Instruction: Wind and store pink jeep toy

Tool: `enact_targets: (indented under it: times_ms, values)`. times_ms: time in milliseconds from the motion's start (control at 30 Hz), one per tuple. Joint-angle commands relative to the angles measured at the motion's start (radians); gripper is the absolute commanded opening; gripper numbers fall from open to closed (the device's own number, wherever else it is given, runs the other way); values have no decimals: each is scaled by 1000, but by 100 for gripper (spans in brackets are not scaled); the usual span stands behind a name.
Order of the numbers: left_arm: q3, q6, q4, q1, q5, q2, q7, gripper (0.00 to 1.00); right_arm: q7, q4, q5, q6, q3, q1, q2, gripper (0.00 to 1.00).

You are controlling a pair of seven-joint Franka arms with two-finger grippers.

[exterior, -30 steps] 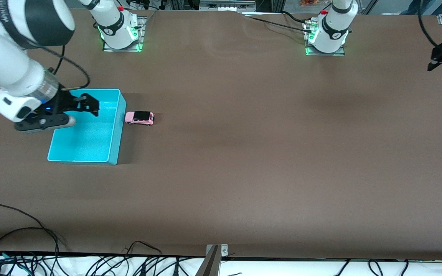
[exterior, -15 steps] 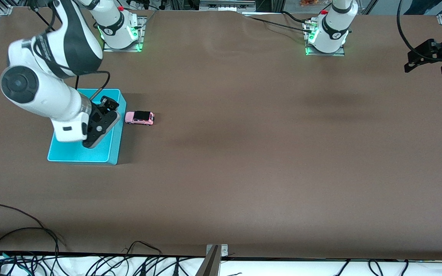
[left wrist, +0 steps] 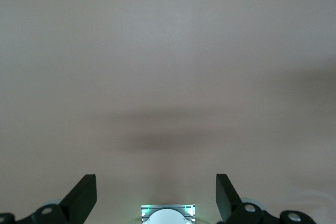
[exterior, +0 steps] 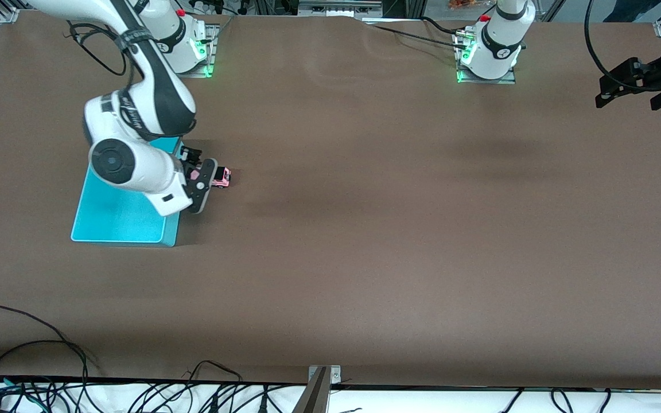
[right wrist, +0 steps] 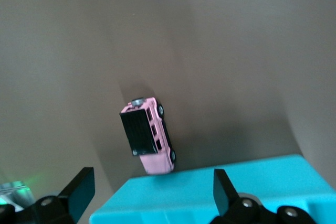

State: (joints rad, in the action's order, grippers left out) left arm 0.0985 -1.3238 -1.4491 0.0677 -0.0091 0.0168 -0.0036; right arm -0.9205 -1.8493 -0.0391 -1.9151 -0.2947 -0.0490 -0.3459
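White arms (exterior: pixel 135 166) with black bands, black cables.

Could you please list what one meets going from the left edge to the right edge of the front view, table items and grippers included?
cyan bin → right gripper, open over the pink jeep toy → left gripper, open, waiting over the table's edge at the left arm's end.

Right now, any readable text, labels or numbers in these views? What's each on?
None can be read.
Right arm: dark lettering on its white casing, too small and skewed to make out.
Arm bases: a round dark mark on each, not legible.
Pink jeep toy, cyan bin, table: no markings visible.
Left gripper and right gripper, fingers open: no labels visible.
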Motion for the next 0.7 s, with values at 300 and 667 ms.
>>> enact_targets:
  times_ms: [300, 667]
  values:
    - [32, 24, 44, -11, -19, -23, -105, 100, -122, -450, -11, -450, -40, 6, 162, 100]
    - [49, 24, 44, -12, -20, -24, -105, 100, -172, -557, -15, -622, -34, 8, 151, 100]
